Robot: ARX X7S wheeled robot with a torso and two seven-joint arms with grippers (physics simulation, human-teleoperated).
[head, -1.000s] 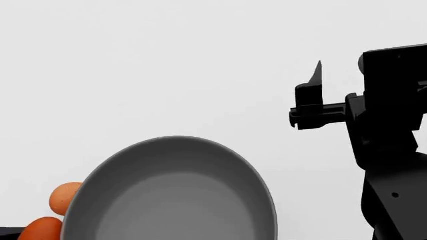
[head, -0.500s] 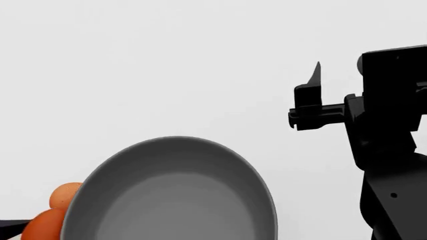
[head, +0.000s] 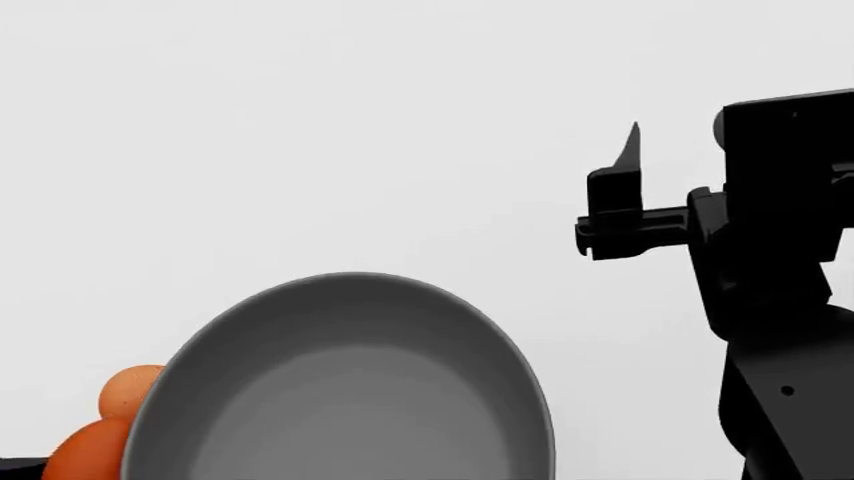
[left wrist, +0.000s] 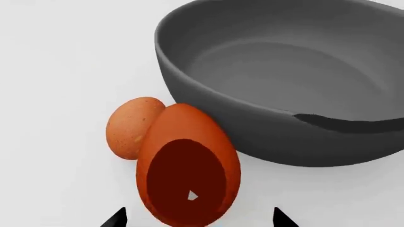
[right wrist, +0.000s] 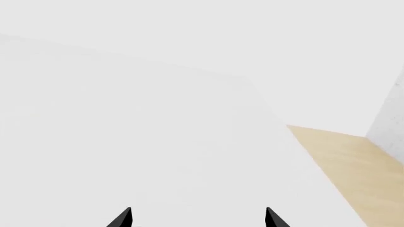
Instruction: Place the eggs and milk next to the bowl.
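Observation:
The large grey bowl [left wrist: 284,71] stands on the white table, also low in the head view [head: 347,400]. Two orange-brown eggs lie against its outer wall. The far egg [left wrist: 129,125] rests on the table and touches the near egg [left wrist: 189,142]. Both also show in the head view, the far egg [head: 130,390] and the near egg [head: 87,450]. My left gripper [left wrist: 198,218] is open, its fingertips wide on either side of the near egg with gaps to it. My right gripper [right wrist: 197,217] is open and empty above bare table, right of the bowl [head: 627,170]. The milk is out of view.
The white table [right wrist: 126,118] ends at an edge in the right wrist view, with wooden floor [right wrist: 341,161] and a pale wall [right wrist: 388,127] beyond. A sliver of my left gripper [head: 20,467] shows at the head view's lower left corner.
The near egg has shifted slightly up and closer to the bowl's side. The left finger sliver rose, then dropped back. The right arm has hardly moved.

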